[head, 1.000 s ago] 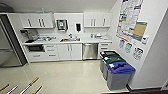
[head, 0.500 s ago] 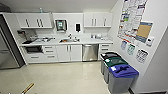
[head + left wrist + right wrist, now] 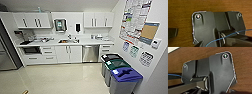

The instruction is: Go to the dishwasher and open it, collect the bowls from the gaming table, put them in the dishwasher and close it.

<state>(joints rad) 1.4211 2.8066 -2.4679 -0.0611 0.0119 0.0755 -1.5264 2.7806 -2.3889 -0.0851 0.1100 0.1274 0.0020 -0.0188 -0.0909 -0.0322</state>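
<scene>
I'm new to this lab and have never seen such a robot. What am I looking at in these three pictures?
The wide picture comes from a camera high on a wheeled, two-armed robot. It faces a kitchenette: white cabinets, a sink, and the stainless-steel dishwasher under the counter, its door shut. Three bins stand along the right wall. The other two pictures come from cameras on the robot's wrists. The dark plate in each belongs to the robot itself, with a brown wood-like surface behind. They do not show whether anything is held.
</scene>
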